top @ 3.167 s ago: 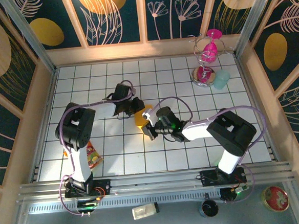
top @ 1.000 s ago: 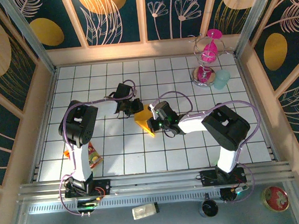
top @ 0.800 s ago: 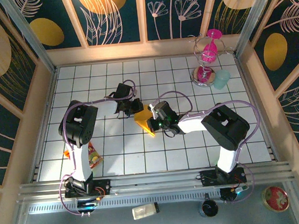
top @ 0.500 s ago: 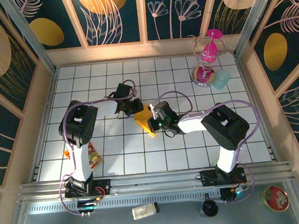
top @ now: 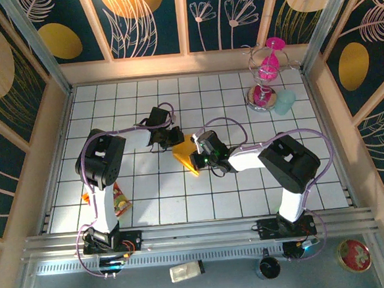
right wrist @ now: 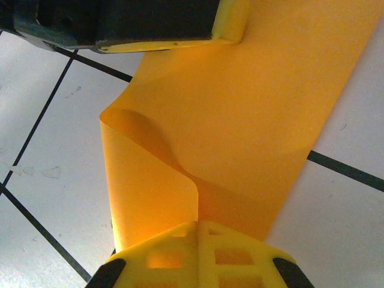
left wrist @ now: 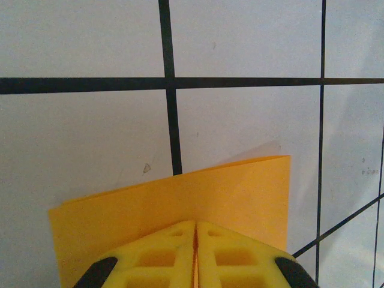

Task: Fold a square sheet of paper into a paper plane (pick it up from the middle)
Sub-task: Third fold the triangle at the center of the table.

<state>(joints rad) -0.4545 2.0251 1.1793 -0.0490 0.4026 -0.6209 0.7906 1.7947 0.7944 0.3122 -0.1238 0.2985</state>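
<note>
Between the two end effectors, the square sheet of paper [top: 185,155] spans over the white tiled worktop [top: 248,193], bowed in a soft curl. On one edge the left end effector [left wrist: 196,227] is clenched, paper spreading ahead of its fingertips; the right end effector [right wrist: 198,227] is clenched on the opposite edge, facing it
</note>
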